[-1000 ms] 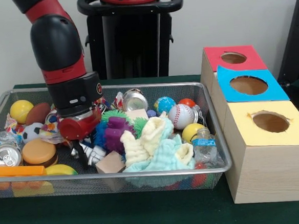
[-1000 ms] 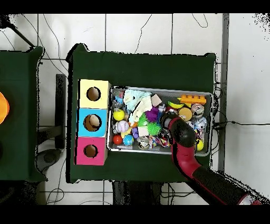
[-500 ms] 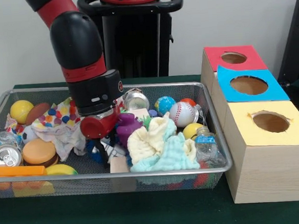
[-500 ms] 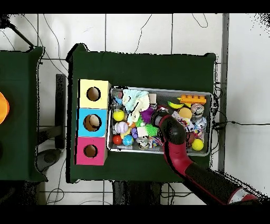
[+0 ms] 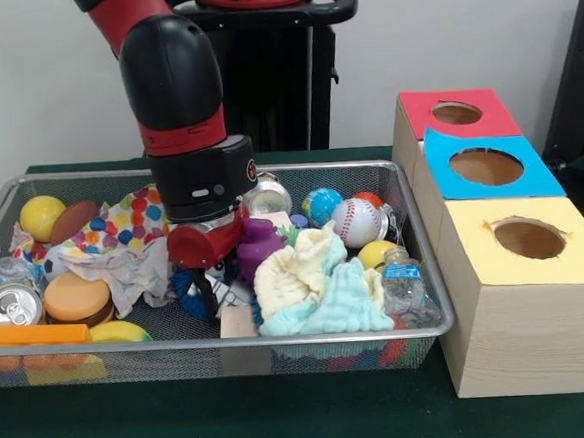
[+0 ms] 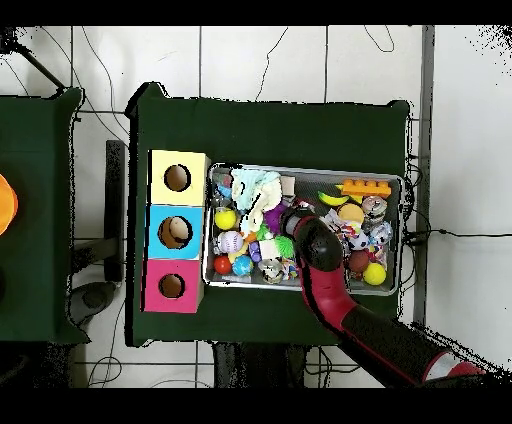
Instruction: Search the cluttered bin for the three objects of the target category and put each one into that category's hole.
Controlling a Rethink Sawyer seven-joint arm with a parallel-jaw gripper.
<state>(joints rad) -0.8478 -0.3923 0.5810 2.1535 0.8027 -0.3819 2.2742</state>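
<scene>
- Front view: the gripper is down inside the bin, its tips sunk among the clutter by a blue toy and a wood block; whether it is open or holding anything cannot be told.
- The target category is not shown by anything in the pictures. Ball-like things lie around the gripper: a baseball and a globe ball well off toward the boxes, a yellow ball and a brown football at the bin's far corner on the other side.
- A purple toy sits just beside the gripper, touching the pale cloth. A spotted cloth lies on the gripper's other side, next to a burger toy and a can.
- A bottle has a blue label, its writing too small to read.
- Beside the bin stand the yellow box, blue box and red box, each with a hole on top.
- Overhead view: the arm reaches into the bin's middle and hides the gripper. The baseball lies between the arm and the blue box; the yellow ball is on the arm's far side.
</scene>
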